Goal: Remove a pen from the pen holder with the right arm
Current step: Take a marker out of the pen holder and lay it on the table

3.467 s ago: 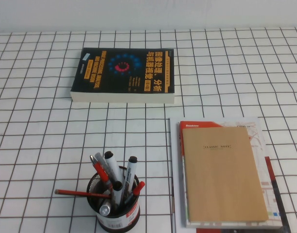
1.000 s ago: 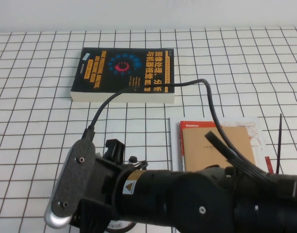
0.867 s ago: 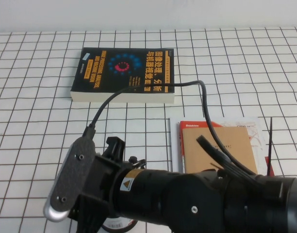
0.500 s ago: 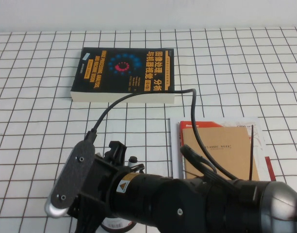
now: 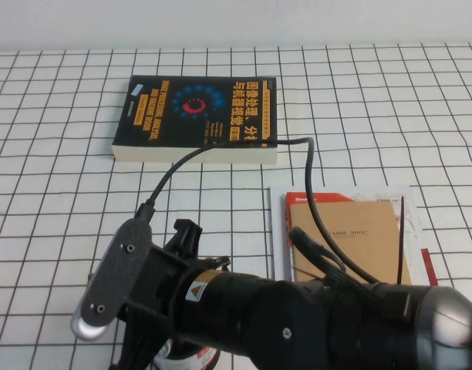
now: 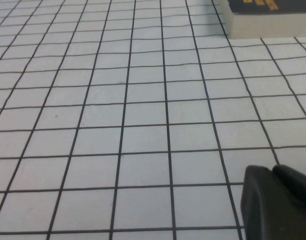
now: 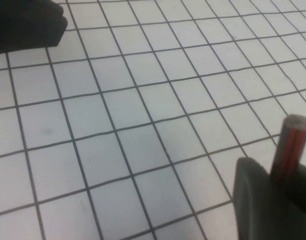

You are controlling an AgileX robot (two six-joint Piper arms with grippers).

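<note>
My right arm (image 5: 298,324) reaches across the near side of the table and covers the pen holder; only the holder's red and white base (image 5: 191,356) shows under the wrist. In the right wrist view my right gripper (image 7: 288,175) is shut on a red pencil with a dark stripe (image 7: 292,145), whose blunt end sticks out beyond the fingers above the checked cloth. The other pens are hidden. My left gripper (image 6: 279,200) is out of the high view; in the left wrist view it hangs low over bare cloth with its dark fingers pressed together.
A black book (image 5: 196,117) lies at the back of the table. A brown notebook (image 5: 352,231) tops a stack of booklets on the right. The wrist cable (image 5: 220,150) arcs over the book's near edge. White checked cloth (image 5: 51,200) covers the table.
The right arm has shifted a little over the holder, its cable sitting slightly higher. The right gripper has closed on the red pencil. The left arm has not visibly moved.
</note>
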